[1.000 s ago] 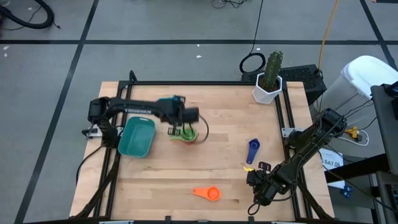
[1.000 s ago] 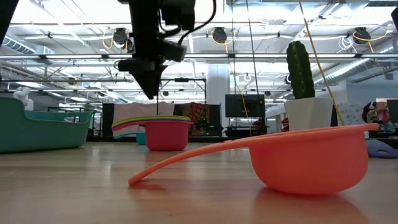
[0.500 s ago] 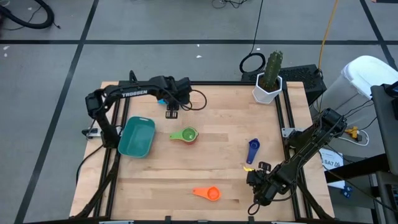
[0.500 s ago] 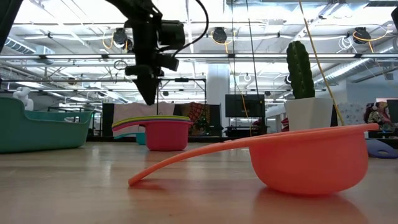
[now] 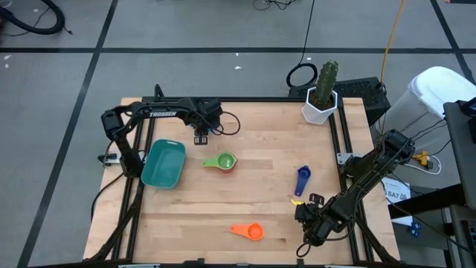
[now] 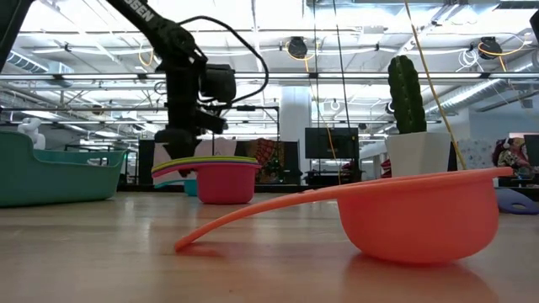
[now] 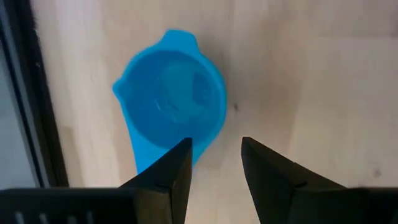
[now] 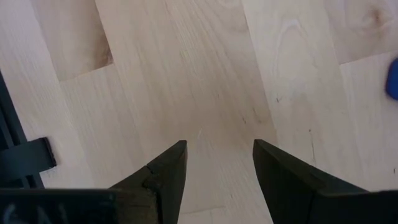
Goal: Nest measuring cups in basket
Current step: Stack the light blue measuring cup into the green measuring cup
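My left gripper (image 5: pixel 201 138) is open near the table's far edge and points down at a light blue cup (image 7: pixel 171 106). The cup stands on the wood, and one finger (image 7: pixel 177 163) is over its rim. I see no touch. In the high view the arm hides this cup. A green cup sits nested in a red one (image 5: pixel 222 161), right of the teal basket (image 5: pixel 163 164). In the low view the stack (image 6: pixel 223 181) shows green and yellow handles on top. A dark blue cup (image 5: pixel 302 179) and an orange cup (image 5: pixel 249 231) lie apart. My right gripper (image 5: pixel 303 210) waits open over bare wood.
A white pot with a cactus (image 5: pixel 320 104) stands at the far right corner. Black rails (image 5: pixel 245 100) frame the table. In the low view the orange cup (image 6: pixel 421 215) fills the foreground. Bare wood lies between the stack and the dark blue cup.
My left gripper has moved from above the nested stack toward the table's far edge and a little to the left. It has then come down over the light blue cup. The stack has stayed where it was, and the right arm has kept still.
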Controlling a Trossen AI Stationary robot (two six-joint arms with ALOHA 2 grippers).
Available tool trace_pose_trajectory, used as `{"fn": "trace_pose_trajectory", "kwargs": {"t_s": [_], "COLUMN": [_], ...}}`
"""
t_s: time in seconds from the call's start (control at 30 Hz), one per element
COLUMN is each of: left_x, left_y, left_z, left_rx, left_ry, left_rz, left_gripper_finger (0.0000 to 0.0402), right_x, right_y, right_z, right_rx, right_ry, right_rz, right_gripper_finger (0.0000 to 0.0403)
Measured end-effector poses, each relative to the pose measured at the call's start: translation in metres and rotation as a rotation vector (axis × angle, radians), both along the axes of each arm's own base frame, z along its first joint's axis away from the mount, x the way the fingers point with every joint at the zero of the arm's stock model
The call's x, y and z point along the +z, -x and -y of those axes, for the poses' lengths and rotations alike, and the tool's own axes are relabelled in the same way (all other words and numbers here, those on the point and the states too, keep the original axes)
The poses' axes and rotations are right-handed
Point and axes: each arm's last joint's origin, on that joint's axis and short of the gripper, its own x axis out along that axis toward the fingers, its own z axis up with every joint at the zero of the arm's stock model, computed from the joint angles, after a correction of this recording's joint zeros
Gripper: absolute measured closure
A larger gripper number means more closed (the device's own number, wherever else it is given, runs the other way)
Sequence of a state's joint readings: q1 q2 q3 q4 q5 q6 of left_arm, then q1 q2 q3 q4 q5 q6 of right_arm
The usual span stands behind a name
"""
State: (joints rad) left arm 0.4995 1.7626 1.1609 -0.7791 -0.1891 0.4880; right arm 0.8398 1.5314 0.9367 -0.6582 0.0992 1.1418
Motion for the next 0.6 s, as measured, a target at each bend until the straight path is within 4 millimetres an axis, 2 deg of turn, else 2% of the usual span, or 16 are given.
{"fn": "trace_pose_trajectory", "kwargs": {"t_s": [0.23,0.4,0.47,0.6], "left_x": [-0.010,-0.019,-0.022,-0.028], "left_y": [-0.002,0.004,0.006,0.010], "left_z": [0.000,0.004,0.006,0.007], "left_rx": [-0.033,-0.059,-0.059,-0.049], "left_ry": [-0.029,0.020,0.029,0.036], "left_rz": [0.052,0.034,0.024,0.020], "left_gripper_finger": [0.0259,0.0267,0.0293,0.0372], "right_x": [0.000,0.000,0.000,0.000], "right_y": [0.000,0.000,0.000,0.000], "right_z": [0.000,0.000,0.000,0.000], "right_rx": [-0.034,-0.040,-0.040,-0.040], "right_ry": [-0.025,-0.026,-0.026,-0.026], "right_rz": [-0.022,-0.022,-0.022,-0.022], "right_gripper_finger": [0.0227,0.0227,0.0227,0.0227]}}
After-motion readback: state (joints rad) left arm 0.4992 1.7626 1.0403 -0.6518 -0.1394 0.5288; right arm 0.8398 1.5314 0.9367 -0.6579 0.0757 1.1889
